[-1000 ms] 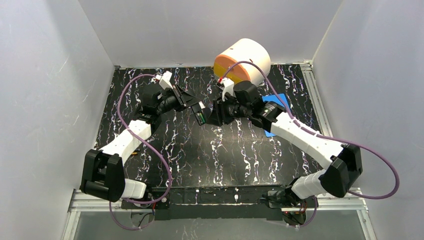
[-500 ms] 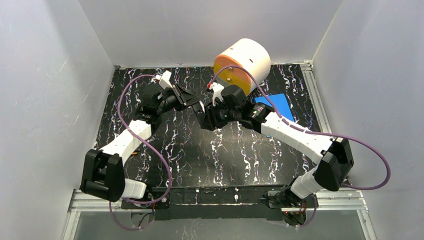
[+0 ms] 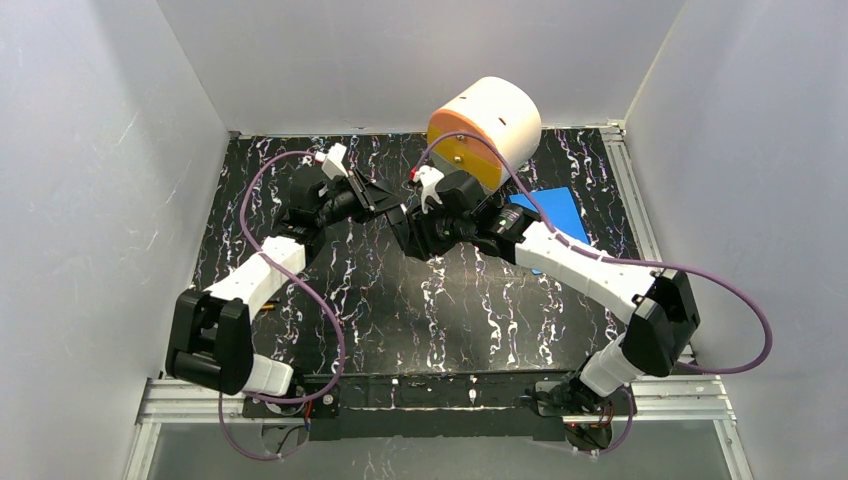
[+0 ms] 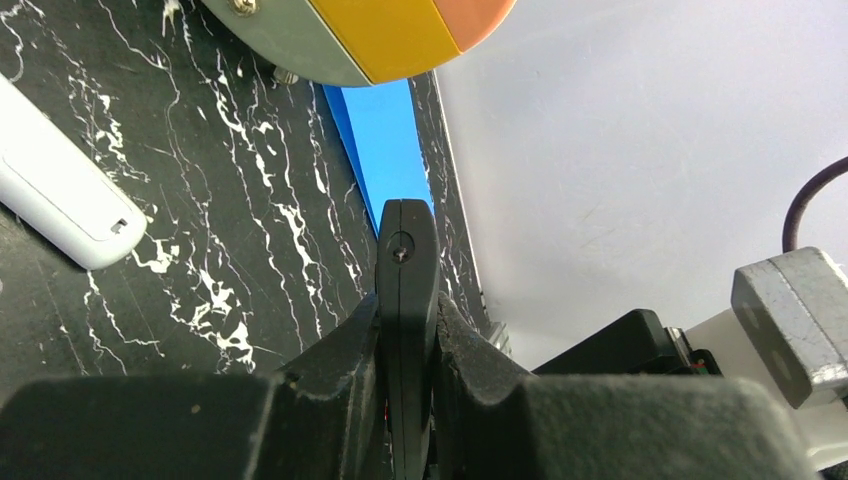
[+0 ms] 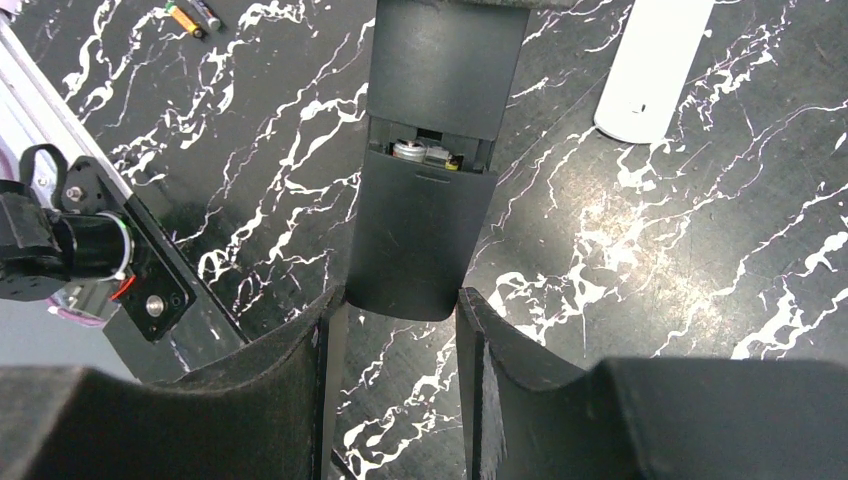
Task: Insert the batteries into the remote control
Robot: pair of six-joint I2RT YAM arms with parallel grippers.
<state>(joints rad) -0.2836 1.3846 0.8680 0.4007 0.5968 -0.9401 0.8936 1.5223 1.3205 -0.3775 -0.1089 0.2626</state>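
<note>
Now, from overhead the two grippers meet mid-table and hide the handover; the wrist cameras tell more. The left gripper is clamped tight on the black remote, seen edge-on here as a thin dark blade with its lower part lost between the fingers. Flip to the right wrist: the remote hangs back-up, its top cut off by the frame and its battery cover slid partly down. A silvery battery end peeks from the narrow gap, and the rest of the compartment is covered. The right gripper stands part-way open, and the cover's lower end sits between its fingers. Whether the pads actually press on it, I can't tell. The loose batteries, tiny orange-yellow and green, lie at the far corner of that view, partly cropped. A white remote lies on the table, one end out of frame. A blue sheet lies beside the orange-faced cylinder.
</note>
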